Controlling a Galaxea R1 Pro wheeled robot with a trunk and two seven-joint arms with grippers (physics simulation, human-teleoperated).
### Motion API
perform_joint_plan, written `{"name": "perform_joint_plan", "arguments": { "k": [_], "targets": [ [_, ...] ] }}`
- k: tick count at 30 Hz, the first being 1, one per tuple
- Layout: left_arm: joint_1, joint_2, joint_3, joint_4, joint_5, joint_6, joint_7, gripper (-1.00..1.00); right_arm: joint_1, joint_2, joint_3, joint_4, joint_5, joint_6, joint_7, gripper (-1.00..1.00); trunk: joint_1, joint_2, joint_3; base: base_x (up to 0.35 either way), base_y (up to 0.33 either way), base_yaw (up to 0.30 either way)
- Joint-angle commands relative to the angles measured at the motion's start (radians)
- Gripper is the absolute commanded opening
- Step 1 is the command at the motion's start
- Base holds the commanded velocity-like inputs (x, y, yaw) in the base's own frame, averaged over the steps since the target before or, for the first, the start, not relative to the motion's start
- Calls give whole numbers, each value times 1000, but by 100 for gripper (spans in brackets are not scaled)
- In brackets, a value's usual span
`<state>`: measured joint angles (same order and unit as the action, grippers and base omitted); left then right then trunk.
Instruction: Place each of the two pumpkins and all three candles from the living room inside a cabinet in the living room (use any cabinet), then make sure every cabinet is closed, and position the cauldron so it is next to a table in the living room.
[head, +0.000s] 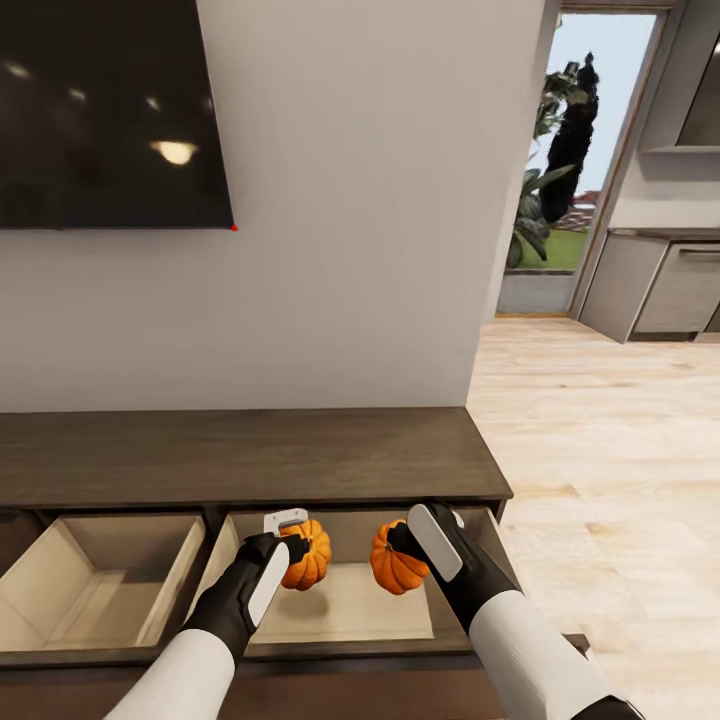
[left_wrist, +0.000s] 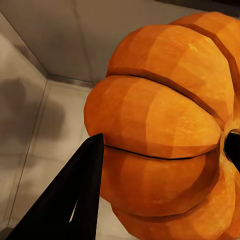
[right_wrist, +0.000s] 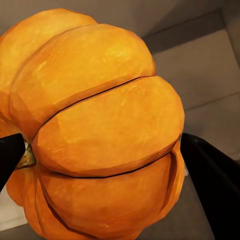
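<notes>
Wall-mounted black screen (head: 110, 110) at upper left: not part of the task, ignore.

Long, low dark-brown wooden cabinet (head: 250, 455) below, set against the white wall. Two drawers pulled out, pale interiors exposed from above so that items can be lowered straight in. Left open drawer (head: 100, 580): nothing seen inside.

Left end effector (head: 292, 540), black and white, clamped on a small round orange ribbed pumpkin (head: 306, 553), poised above the right open drawer (head: 345, 600). In the left wrist view, one black finger (left_wrist: 75, 195) pressed against the ribbed flank of the left pumpkin (left_wrist: 165, 130), drawer floor and corner visible beneath; shadow on the floor suggests the pumpkin hangs clear of it, not yet set down.

Right end effector (head: 408, 550), likewise gripping a second orange ribbed pumpkin (head: 398, 560), just beside the first, over the same drawer. In the right wrist view, black fingers (right_wrist: 212, 190) on opposite sides of the right pumpkin (right_wrist: 95, 130), short stem turned sideways.

Judgement: both pumpkins held over one drawer for a paired release; descent toward the drawer floor advisable before opening, to limit rolling. Candles and cauldron not yet dealt with here; drawers to be shut afterward.

Far right: light wooden floor (head: 600, 450), grey kitchen units (head: 660, 290).
</notes>
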<state>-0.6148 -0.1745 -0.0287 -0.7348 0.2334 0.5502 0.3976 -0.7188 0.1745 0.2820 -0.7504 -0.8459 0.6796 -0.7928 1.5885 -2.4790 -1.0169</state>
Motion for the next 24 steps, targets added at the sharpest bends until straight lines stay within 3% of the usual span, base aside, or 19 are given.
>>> {"name": "perform_joint_plan", "arguments": {
  "k": [1,10,17,24],
  "targets": [
    [0,0,0,0,-2,1,4,-100,0,0,0,0,1,0,-3,-100,4,-7,-3,7,0,0],
    [0,0,0,0,-2,0,4,-100,0,0,1,3,1,-2,-2,-100,15,-23,-36,1,0,0],
    [0,0,0,0,-2,-1,3,-100,1,0,4,8,2,-75,23,-100,18,-24,-64,0,0,0],
    [0,0,0,0,-2,-2,3,-100,1,0,5,8,2,-83,35,-100,20,-26,-87,0,0,0]
  ]
}}
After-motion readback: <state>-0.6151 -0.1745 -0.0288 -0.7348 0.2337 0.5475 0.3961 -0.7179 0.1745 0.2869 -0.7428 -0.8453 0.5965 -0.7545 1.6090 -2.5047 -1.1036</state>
